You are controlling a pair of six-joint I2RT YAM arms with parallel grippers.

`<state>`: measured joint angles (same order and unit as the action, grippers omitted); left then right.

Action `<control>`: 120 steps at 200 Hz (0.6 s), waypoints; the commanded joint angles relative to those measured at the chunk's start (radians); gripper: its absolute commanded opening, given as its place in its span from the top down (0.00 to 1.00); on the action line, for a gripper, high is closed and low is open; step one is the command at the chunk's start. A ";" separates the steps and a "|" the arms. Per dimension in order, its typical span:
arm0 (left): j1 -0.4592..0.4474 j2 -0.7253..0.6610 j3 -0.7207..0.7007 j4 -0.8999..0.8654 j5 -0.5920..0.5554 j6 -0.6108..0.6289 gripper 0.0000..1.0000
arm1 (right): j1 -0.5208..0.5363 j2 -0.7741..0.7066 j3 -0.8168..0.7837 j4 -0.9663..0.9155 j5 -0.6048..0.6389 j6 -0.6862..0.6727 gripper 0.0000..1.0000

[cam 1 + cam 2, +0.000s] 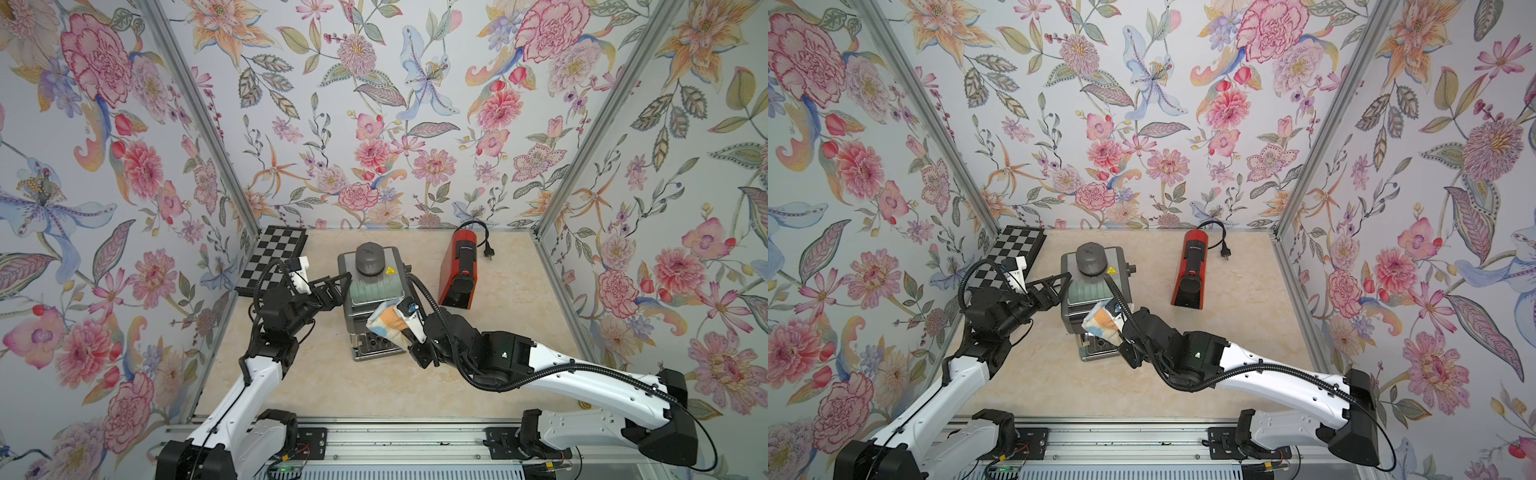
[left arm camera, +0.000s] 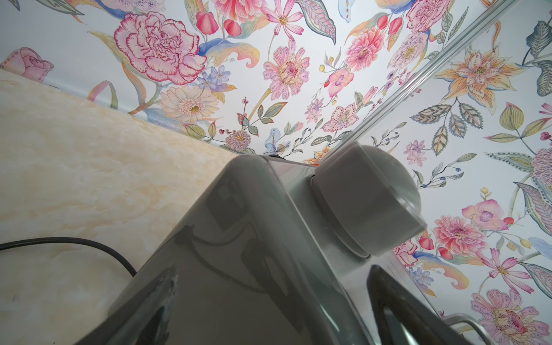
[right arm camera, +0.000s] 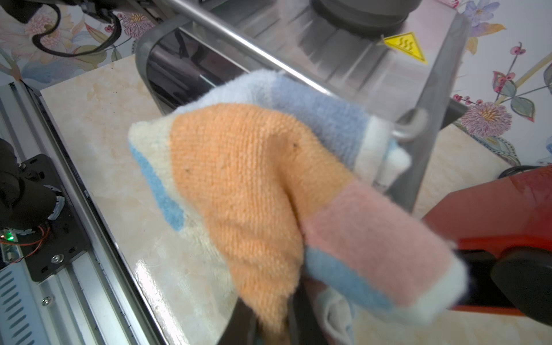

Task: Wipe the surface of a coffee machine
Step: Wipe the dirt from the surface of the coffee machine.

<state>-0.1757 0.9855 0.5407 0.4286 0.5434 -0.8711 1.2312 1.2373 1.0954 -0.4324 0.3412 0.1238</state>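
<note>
A grey and steel coffee machine [image 1: 356, 316] [image 1: 1073, 318] stands mid-table, with a domed grey lid [image 1: 371, 258] on top. My right gripper [image 3: 274, 325] is shut on a striped cloth [image 1: 386, 322] [image 3: 239, 167] in orange, blue, pink and cream. The cloth is bunched against the machine's front upper edge, near the steel rail [image 3: 239, 44]. My left gripper [image 1: 336, 286] [image 2: 273, 301] is open at the machine's left side. Its two dark fingers [image 2: 158, 298] straddle the upper side edge of the machine [image 2: 239, 239].
A red capsule coffee machine [image 1: 459, 270] [image 3: 493, 215] stands to the right of the grey one, its black cord and plug [image 1: 486, 251] behind it. A folded chessboard [image 1: 272, 259] lies flat in the back left corner. Flowered walls close in three sides.
</note>
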 commanded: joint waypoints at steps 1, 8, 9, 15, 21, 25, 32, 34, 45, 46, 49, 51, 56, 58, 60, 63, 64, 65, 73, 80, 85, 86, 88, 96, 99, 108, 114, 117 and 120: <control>0.000 0.019 -0.003 -0.104 0.000 0.047 0.01 | 0.022 0.069 0.033 0.074 0.017 -0.045 1.00; -0.001 0.019 0.001 -0.107 0.000 0.050 0.01 | 0.025 0.092 0.045 0.098 0.007 -0.049 1.00; 0.000 0.018 0.001 -0.109 0.000 0.050 0.01 | 0.026 0.096 0.046 0.101 0.005 -0.049 1.00; 0.000 0.018 0.004 -0.112 -0.002 0.051 0.01 | 0.027 0.112 0.060 0.122 -0.003 -0.051 1.00; 0.000 0.018 0.006 -0.117 -0.001 0.054 0.01 | 0.029 0.131 0.072 0.142 -0.015 -0.054 1.00; 0.000 0.019 0.008 -0.119 -0.002 0.056 0.01 | 0.031 0.142 0.078 0.157 -0.022 -0.058 1.00; 0.000 0.020 0.011 -0.123 0.000 0.058 0.01 | 0.033 0.161 0.090 0.183 -0.030 -0.062 1.00; 0.000 0.021 0.011 -0.122 0.000 0.058 0.01 | 0.032 0.167 0.095 0.189 -0.032 -0.062 1.00; 0.000 0.021 0.011 -0.123 0.001 0.057 0.01 | 0.030 0.197 0.113 0.218 -0.048 -0.071 1.00; 0.000 0.021 0.011 -0.123 0.001 0.057 0.01 | 0.029 0.200 0.116 0.222 -0.050 -0.071 1.00; 0.000 0.020 0.011 -0.125 0.002 0.057 0.01 | 0.029 0.210 0.122 0.228 -0.055 -0.073 1.00; 0.000 0.021 0.011 -0.125 0.001 0.057 0.01 | 0.030 0.215 0.126 0.232 -0.056 -0.073 1.00; 0.000 0.020 0.010 -0.124 0.001 0.057 0.01 | 0.027 0.230 0.137 0.239 -0.063 -0.075 1.00; 0.000 0.021 0.011 -0.125 0.001 0.057 0.01 | 0.026 0.235 0.140 0.241 -0.066 -0.076 1.00; 0.000 0.020 0.010 -0.126 0.001 0.058 0.01 | 0.025 0.240 0.144 0.244 -0.070 -0.076 1.00; 0.000 0.020 0.011 -0.127 0.001 0.057 0.01 | 0.022 0.247 0.149 0.247 -0.073 -0.075 1.00; 0.000 0.021 0.011 -0.128 0.001 0.058 0.01 | 0.021 0.251 0.151 0.247 -0.074 -0.075 1.00; 0.000 0.021 0.011 -0.128 0.001 0.058 0.01 | 0.021 0.252 0.152 0.248 -0.075 -0.075 1.00; 0.000 0.021 0.011 -0.129 0.000 0.058 0.01 | 0.018 0.267 0.158 0.251 -0.079 -0.074 1.00; 0.000 0.021 0.011 -0.132 0.000 0.057 0.01 | 0.012 0.274 0.156 0.251 -0.083 -0.070 1.00; 0.001 0.019 0.011 -0.133 0.000 0.057 0.01 | 0.007 0.274 0.149 0.251 -0.085 -0.065 1.00; 0.001 0.018 0.012 -0.134 0.000 0.058 0.01 | 0.005 0.274 0.147 0.252 -0.085 -0.064 1.00; 0.001 0.018 0.012 -0.133 0.000 0.058 0.01 | 0.003 0.274 0.142 0.251 -0.086 -0.061 1.00; 0.001 0.019 0.012 -0.135 0.000 0.060 0.01 | -0.007 0.262 0.121 0.251 -0.088 -0.048 1.00; 0.000 0.019 0.012 -0.134 -0.002 0.059 0.01 | -0.011 0.255 0.112 0.250 -0.088 -0.043 1.00; -0.001 0.019 0.012 -0.136 -0.003 0.060 0.01 | -0.025 0.230 0.080 0.251 -0.084 -0.028 1.00; 0.000 0.021 0.014 -0.135 -0.004 0.060 0.01 | -0.034 0.207 0.056 0.253 -0.078 -0.020 1.00; 0.000 0.022 0.014 -0.135 -0.005 0.060 0.01 | -0.039 0.196 0.043 0.252 -0.074 -0.017 1.00; 0.000 0.022 0.014 -0.133 -0.004 0.061 0.01 | -0.042 0.182 0.029 0.252 -0.070 -0.016 1.00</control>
<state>-0.1757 0.9874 0.5571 0.3988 0.5430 -0.8593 1.2530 1.4883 1.1927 -0.2554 0.2050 0.0692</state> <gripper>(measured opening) 0.989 0.126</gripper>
